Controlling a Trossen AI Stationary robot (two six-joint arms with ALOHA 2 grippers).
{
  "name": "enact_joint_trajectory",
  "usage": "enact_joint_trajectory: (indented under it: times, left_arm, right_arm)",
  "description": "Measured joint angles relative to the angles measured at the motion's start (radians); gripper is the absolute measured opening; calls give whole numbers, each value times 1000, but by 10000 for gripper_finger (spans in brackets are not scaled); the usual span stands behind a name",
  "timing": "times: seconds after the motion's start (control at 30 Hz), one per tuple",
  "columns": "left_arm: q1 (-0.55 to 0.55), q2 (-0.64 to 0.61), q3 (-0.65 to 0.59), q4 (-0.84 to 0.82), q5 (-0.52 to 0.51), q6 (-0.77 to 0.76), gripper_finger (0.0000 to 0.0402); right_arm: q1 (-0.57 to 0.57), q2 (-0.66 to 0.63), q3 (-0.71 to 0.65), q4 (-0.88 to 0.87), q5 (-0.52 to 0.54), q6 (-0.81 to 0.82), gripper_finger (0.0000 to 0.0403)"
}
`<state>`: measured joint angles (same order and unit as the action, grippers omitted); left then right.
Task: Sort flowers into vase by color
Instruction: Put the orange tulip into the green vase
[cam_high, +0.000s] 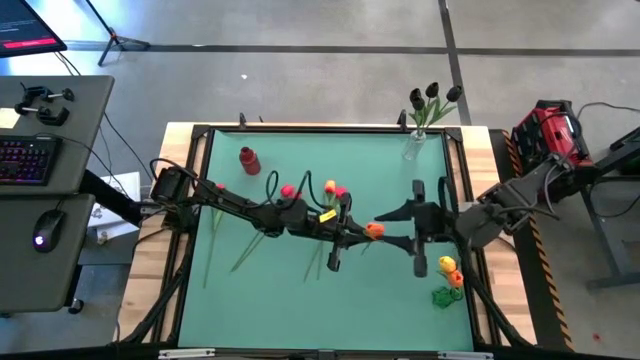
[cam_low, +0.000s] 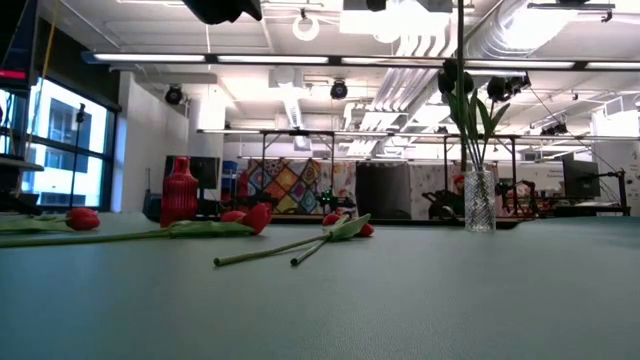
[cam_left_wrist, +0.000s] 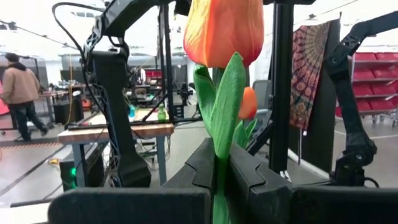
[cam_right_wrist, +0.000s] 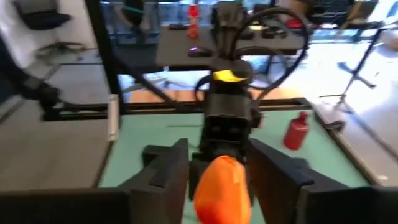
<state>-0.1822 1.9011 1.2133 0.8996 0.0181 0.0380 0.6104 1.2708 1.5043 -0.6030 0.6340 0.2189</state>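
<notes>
Apparently three dark tulips (cam_high: 432, 94) fill vase (cam_high: 414, 146).

Orange tulip (cam_left_wrist: 222, 28) with green stem, red tulips (cam_low: 82, 218) on teal-green mat (cam_high: 390, 300), near-black tulips (cam_high: 432, 96) in clear glass vase (cam_low: 480, 200), red bottle-shaped vase (cam_high: 248, 159), dark arms.

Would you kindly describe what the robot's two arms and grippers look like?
Both arms are dark, jointed and slim. The left arm carries a small yellow label and black cabling near its wrist. The left gripper and right gripper each have two blocky, matte black fingers with angular faces.
</notes>
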Motion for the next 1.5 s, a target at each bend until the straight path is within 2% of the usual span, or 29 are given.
enact_joint_trajectory:
  times: [0.23, 0.43, 0.6, 0.9, 1.1, 1.33, 1.5]
  left_arm:
    - [0, 0, 0, -6, 0, 4, 5]
    - [0, 0, 0, -7, -3, 9, 5]
    - [1, 0, 0, -6, -4, 12, 5]
    - [7, 0, 0, 0, -10, 11, 5]
    - [7, -2, 0, 26, -15, 18, 5]
    - [7, -6, 0, 93, -15, 18, 5]
    - [5, -6, 0, 98, -15, 18, 5]
  right_arm:
    - [-59, -13, 0, -124, -80, 89, 233]
    - [-128, -8, 0, -119, -218, 95, 240]
    - [-140, -8, 0, -119, -242, 96, 206]
    - [-131, -8, 0, -119, -247, 97, 82]
    - [-65, -16, 0, -118, -149, 70, 24]
    - [34, -35, 0, -118, 41, 62, 7]
    - [42, -21, 0, -81, 73, 30, 21]
